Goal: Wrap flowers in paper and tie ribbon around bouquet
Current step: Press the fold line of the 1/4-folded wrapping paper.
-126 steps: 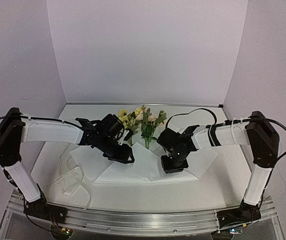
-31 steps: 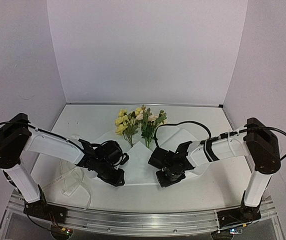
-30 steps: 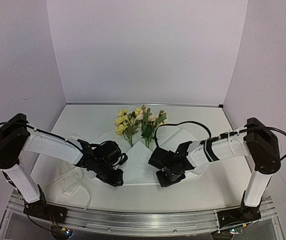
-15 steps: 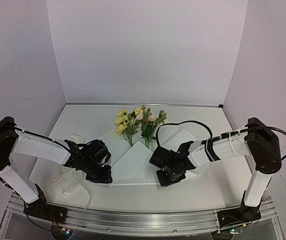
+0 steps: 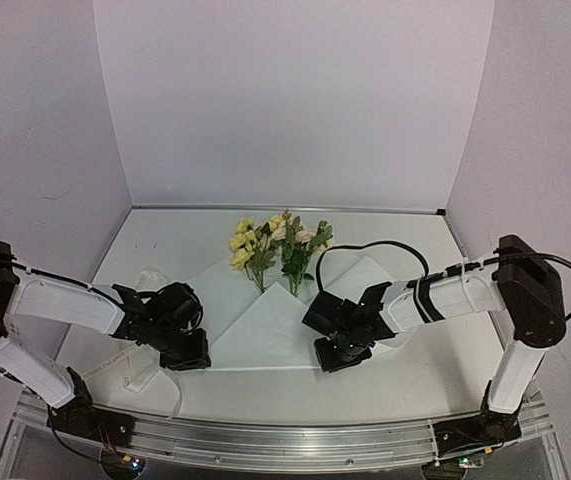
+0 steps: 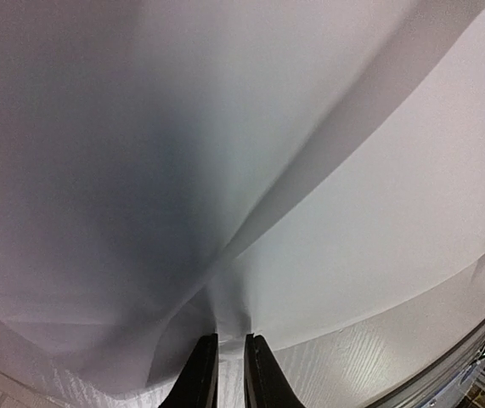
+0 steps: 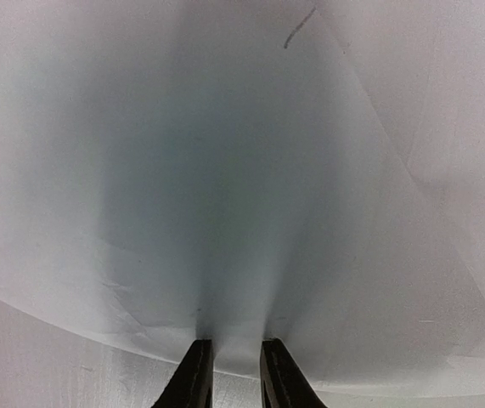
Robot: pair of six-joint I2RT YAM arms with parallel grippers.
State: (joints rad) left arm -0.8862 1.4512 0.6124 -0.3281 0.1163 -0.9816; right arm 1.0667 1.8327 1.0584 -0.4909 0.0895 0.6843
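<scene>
You had a white paper (image 5: 265, 335) on a white desk (image 5: 415, 375), and the sheet shaded to grey in both wrist views. At 12 o'clock of it, the flowers (image 5: 277, 245) showed pale yellow and cream blooms over green leaves and stems. At 9 o'clock, the ribbon (image 5: 140, 378) was sheer white. Your left tool (image 6: 230, 361) and right tool (image 7: 234, 361) had black fingers. The left arm (image 5: 60, 300) and right arm (image 5: 455, 293) were white with black joints. The walls (image 5: 295, 100) were pale lilac.

The paper (image 5: 265, 335) lay on the table (image 5: 295, 395) before me, the flowers (image 5: 277, 245) on its far end, the ribbon (image 5: 143, 380) to its left
</scene>
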